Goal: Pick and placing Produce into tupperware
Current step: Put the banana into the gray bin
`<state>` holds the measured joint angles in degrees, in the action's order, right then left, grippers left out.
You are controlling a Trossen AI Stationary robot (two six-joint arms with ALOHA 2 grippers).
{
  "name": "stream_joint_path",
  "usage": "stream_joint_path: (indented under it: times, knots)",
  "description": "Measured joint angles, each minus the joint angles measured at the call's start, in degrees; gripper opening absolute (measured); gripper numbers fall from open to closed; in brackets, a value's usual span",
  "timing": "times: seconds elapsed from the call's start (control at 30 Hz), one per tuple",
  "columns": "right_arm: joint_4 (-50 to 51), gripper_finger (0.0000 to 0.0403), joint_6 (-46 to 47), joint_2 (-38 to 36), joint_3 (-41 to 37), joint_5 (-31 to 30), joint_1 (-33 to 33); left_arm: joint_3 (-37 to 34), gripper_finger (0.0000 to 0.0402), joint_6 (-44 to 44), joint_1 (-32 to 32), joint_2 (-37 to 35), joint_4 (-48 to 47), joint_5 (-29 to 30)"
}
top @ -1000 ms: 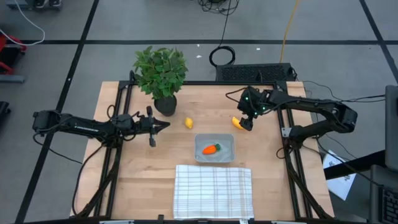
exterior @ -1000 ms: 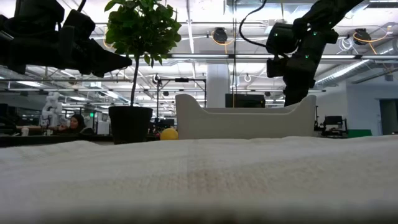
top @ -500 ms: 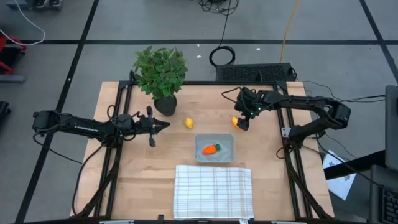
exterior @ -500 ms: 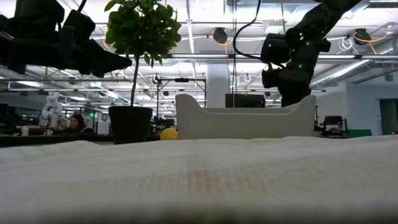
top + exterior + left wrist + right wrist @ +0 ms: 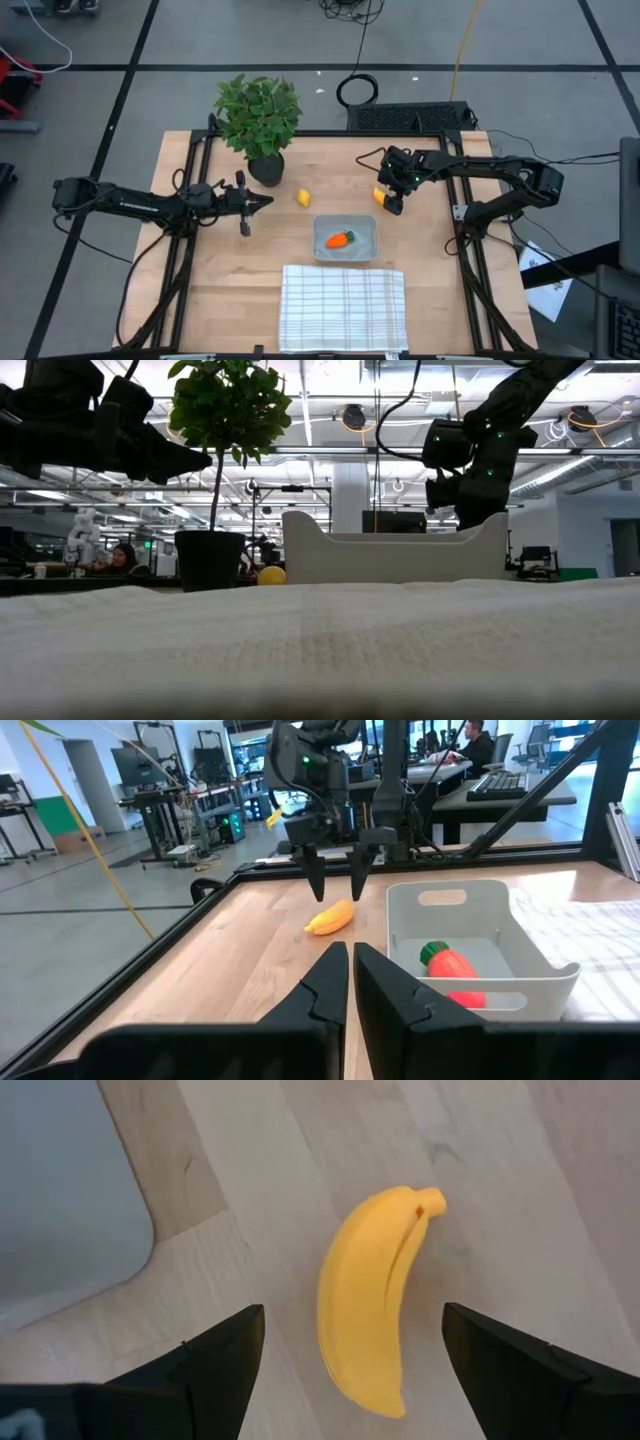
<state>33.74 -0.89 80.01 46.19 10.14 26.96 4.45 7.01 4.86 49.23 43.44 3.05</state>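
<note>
- Left gripper [image 5: 262, 201]: waits over the table's left half beside the potted plant [image 5: 258, 120]; fingers pressed together, holding nothing, pointing toward the work area.
- Lemon [image 5: 303, 198]: loose on the wood between the plant pot and the tupperware; not yet collected.
- Tupperware [image 5: 366, 249]: centre of the table, just behind the white grid cloth [image 5: 343, 308]; the carrot [image 5: 341, 239] already lies inside.
- Banana [image 5: 372, 1297]: flat on the wood, just beside the container's rear right corner, apart from its wall.
- Right gripper [image 5: 336, 875]: poised directly above the banana, fingers spread to either side, not touching it.
- Handling note: judged best to descend straight, keeping the banana centred across its width, and close at mid-body; its curved, smooth shell could squirt out from an end-grip. Lift clear of the container rim before carrying across.
</note>
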Motion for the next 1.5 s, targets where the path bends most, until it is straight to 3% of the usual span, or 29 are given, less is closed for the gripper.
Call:
stream_joint_path:
  times: [0.23, 0.43, 1.3, 1.5]
  knots:
    - [-4.1, 0.0297, 1.3, 0.0, -2.8, -0.3, -1.7, 0.0, 0.0026, 0.0, 0.0, 0.0, 0.0, 0.0]
    - [-6.0, 0.0297, 1.3, 0.0, -4.7, -7.4, -2.8, 0.0, 0.0026, 0.0, 0.0, 0.0, 0.0, 0.0]
    - [-12.7, 0.0297, 4.6, 0.0, -8.6, -7.1, -2.7, 0.0, 0.0026, 0.0, 0.0, 0.0, 0.0, 0.0]
    - [-12.4, 0.0297, 4.6, 1.2, -8.6, -10.4, -3.6, 0.0, 0.0026, 0.0, 0.0, 0.0, 0.0, 0.0]
